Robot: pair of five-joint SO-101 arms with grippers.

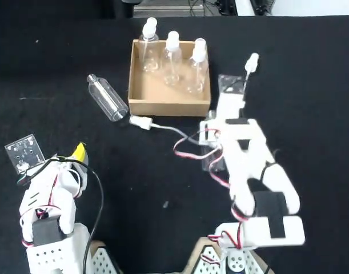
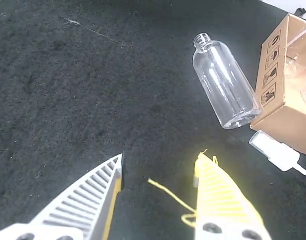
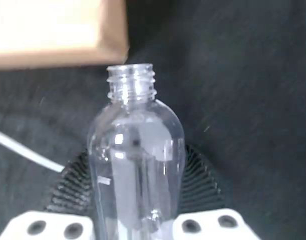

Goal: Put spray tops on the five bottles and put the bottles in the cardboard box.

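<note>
1. The left claw (image 1: 77, 153) sits low at the left of the table (image 1: 163, 188). It is released: in its wrist view (image 2: 160, 159) the two tips stand apart with bare cloth between them, touching nothing.
2. A loose bottle (image 1: 107, 98) lies on its side just left of the box, with no top on it. In the left wrist view (image 2: 225, 82) its open neck points away from the box and its base lies just beside the box's corner.
3. The near top (image 1: 141, 121) lies on the table just in front of the box's front left corner. Its thin tube trails rightward toward the right arm. It also shows in the left wrist view (image 2: 274, 152), close to the loose bottle's base.
4. The box (image 1: 168, 107) stands at the table's far middle, open side up.
5. Three bottles stand upright inside it, each with a white top on: one at the far left corner (image 1: 148, 48), one in the middle (image 1: 172, 60), one at the right (image 1: 197, 68).
6. The right claw (image 1: 211, 149) is in front of the box's right corner, clenched on a clear held bottle (image 3: 136, 125). Black ribbed fingers (image 3: 203, 180) press it from both sides, and its bare threaded neck points toward the box.
7. The far top (image 1: 251, 61) lies right of the box, beyond the right arm's wrist.
</note>
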